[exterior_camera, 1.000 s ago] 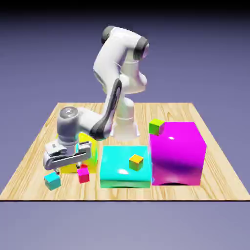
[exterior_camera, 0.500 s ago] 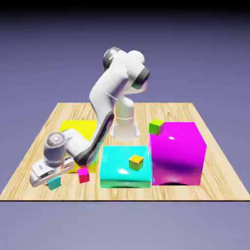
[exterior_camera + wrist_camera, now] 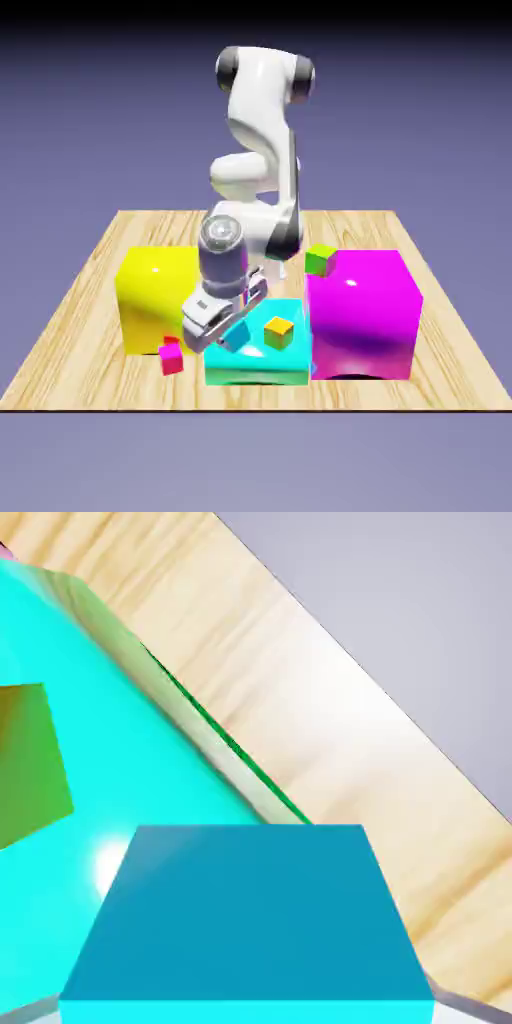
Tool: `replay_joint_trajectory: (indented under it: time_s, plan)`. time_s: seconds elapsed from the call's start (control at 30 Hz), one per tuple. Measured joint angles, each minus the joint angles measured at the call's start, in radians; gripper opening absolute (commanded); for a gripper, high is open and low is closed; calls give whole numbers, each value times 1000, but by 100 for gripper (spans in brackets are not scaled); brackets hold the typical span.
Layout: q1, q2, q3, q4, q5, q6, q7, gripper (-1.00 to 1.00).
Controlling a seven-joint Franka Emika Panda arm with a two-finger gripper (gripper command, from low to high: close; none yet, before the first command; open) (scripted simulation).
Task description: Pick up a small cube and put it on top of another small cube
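My gripper (image 3: 230,336) is shut on the small teal cube (image 3: 238,336) and holds it in the air, just above the left part of the large cyan block (image 3: 262,362). In the hand view the small teal cube (image 3: 245,922) fills the lower middle between the fingers. The large cyan block's top (image 3: 130,762) lies behind it. A small orange cube (image 3: 279,332) rests on that block to the exterior view's right of my gripper. It shows as a dim square, the small orange cube (image 3: 30,762), at the hand view's left edge.
A large yellow block (image 3: 153,292) stands to the exterior view's left of the cyan block and a large magenta block (image 3: 362,312) to its right. A tiny magenta cube (image 3: 171,358) lies by the yellow block's front. A small green cube (image 3: 320,259) sits on top of the magenta block. The wooden table (image 3: 60,340) ends close in front.
The gripper came down at the table's front left, shut on the small teal cube, then lifted it and carried it toward the exterior view's right, over the cyan block.
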Motion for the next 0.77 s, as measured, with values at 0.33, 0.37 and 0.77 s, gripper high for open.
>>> replay_joint_trajectory:
  time_s: [0.33, 0.37, 0.77]
  plan:
    - [-2, -359, 362, -63, -146, -275, 339, -100]
    - [-2, -395, 399, -70, -160, -303, 373, -100]
    - [-8, -481, 481, -221, -207, -231, 465, 100]
